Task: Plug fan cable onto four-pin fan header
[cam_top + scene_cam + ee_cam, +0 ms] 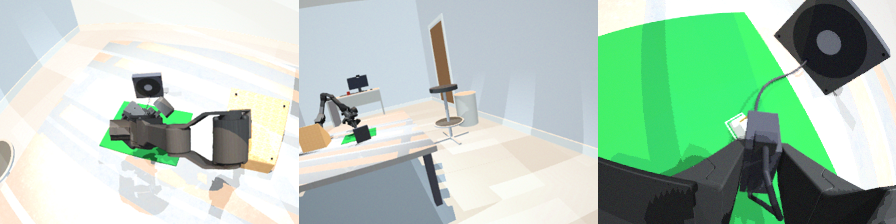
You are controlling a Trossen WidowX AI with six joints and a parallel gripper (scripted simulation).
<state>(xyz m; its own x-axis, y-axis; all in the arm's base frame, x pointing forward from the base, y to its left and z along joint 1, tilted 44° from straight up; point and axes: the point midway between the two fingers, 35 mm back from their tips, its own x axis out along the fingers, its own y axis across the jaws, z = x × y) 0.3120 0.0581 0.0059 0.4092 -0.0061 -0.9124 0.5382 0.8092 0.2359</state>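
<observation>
A: Where's the plug?
B: The dark plug (151, 111) (763, 126) is in the gripper (151, 113) (355, 126) (760, 148), pinched between the two fingers. Wrist view has it over the board (181, 119) (373, 131) (698, 75), by one edge.

A: Header?
B: White four-pin header (737, 127) peeks out on the left of the plug in wrist view. Plug covers the rest of it. One orange pin shows.

A: Seated?
B: Can't tell. Depth doesn't read, and the underside of the plug is hidden. Release isn't done either, fingers are on it.

A: Cable?
B: Thin dark cable (148, 103) (771, 82) curves from the plug end to the fan (147, 86) (362, 133) (829, 42). Another dark loop hangs over the near end of the plug.

A: Fan position?
B: On edge, just beside the board, round grey hub in a square black frame. Exterior view gets only its dark flat side.

A: Rest of the desk (397, 151)?
B: Green board lies flat. Arm (178, 139) (333, 98) reaches over it. Pale wooden block (269, 124) (313, 139) sits well apart from the fan, with dark dots near its corners.

A: Beyond?
B: Stool (443, 88) and grey bin (467, 109) on the floor, monitor (358, 82) on another table (366, 99).
</observation>
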